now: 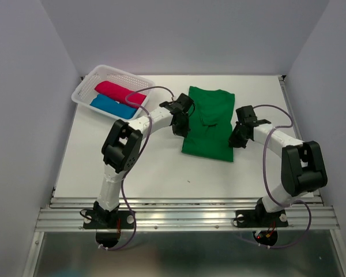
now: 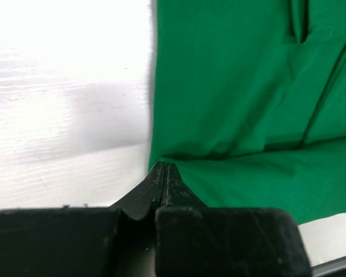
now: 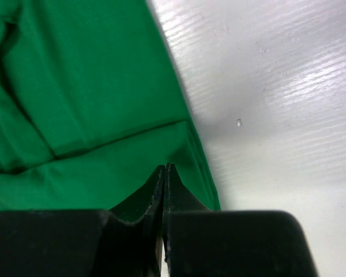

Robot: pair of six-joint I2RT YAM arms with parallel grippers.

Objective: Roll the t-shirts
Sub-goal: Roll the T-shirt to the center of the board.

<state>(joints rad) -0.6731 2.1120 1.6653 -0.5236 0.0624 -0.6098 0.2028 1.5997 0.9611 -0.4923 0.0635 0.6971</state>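
My left hand (image 2: pixel 163 170) and my right hand (image 3: pixel 164 170) are each clenched on a side edge of the green t-shirt (image 1: pixel 209 124). It lies folded into a long strip in the middle of the bench (image 1: pixel 161 167), collar end away from me. In both wrist views the fingertips are pressed together right where a crease runs across the cloth, and the near flap looks gathered up from that point. I judge that each hand has a pinch of fabric, though the tips hide the contact itself.

The cloth is light, limp and thin. It will not hold a shape, and it will sag and wrinkle between two grips unless it is kept gently taut. It should slide easily on the smooth bench, so a roll may skid instead of turning over. The best hold is where I am now, on the two outer edges level with each other, so the roll stays straight. A deep bite through all the layers should stop the top one slipping free.

A crimson-pink t-shirt (image 1: pixel 120 92) and a blue t-shirt (image 1: pixel 111 105) lie rolled side by side in the white basket (image 1: pixel 86 92) at the far left corner
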